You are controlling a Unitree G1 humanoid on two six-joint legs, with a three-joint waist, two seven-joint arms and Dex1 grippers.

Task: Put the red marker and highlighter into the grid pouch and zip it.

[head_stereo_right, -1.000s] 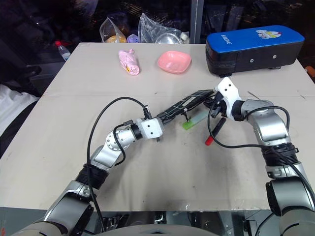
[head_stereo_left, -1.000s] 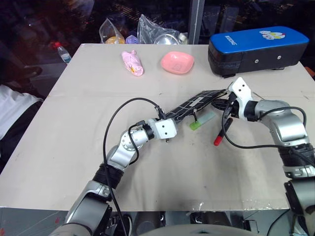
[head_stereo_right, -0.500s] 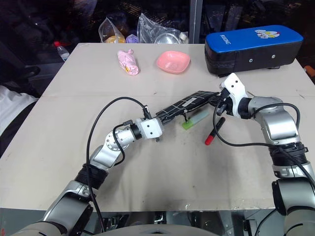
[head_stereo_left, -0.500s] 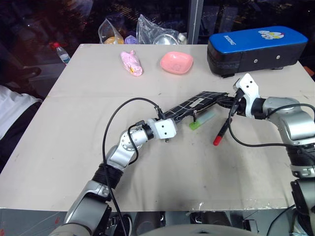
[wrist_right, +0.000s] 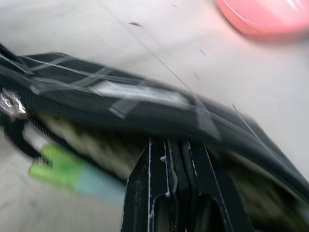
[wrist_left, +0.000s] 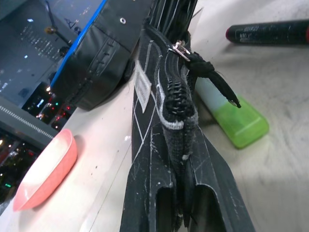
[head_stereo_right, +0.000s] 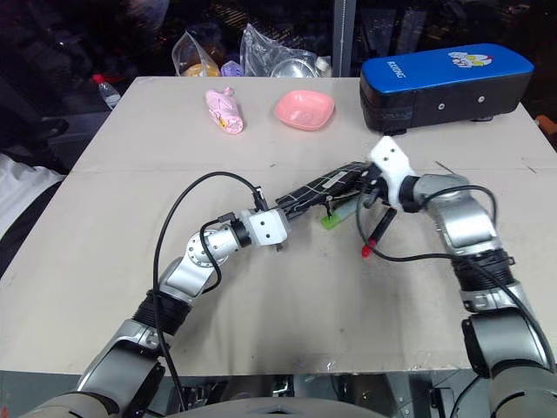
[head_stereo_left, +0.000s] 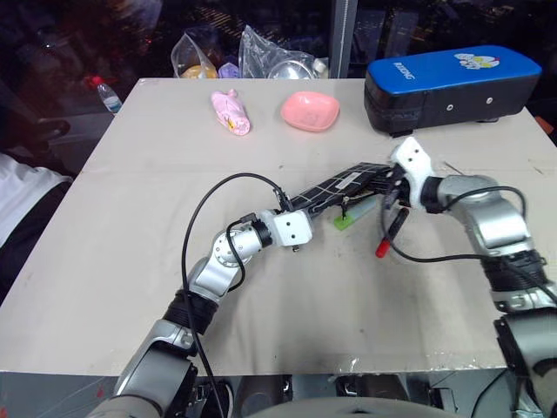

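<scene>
Both arms reach inward over the table and meet at the grid pouch, the landmark here; the left gripper lies level with its fingers pressed together on the pouch's near end, and the right gripper, tipped slightly downward, is closed at the pouch's far end, where its fingers press against the fabric. The pouch is black with thin white grid lines and a small white label, lifted edge-up between the grippers; its zipper cord hangs loose. The highlighter, green with a pale cap, lies on the table just beside the pouch; the red marker lies near it, further right. Beyond the pouch stand a blue-topped case, a pink bowl and a pink packet; the room behind is dark.
</scene>
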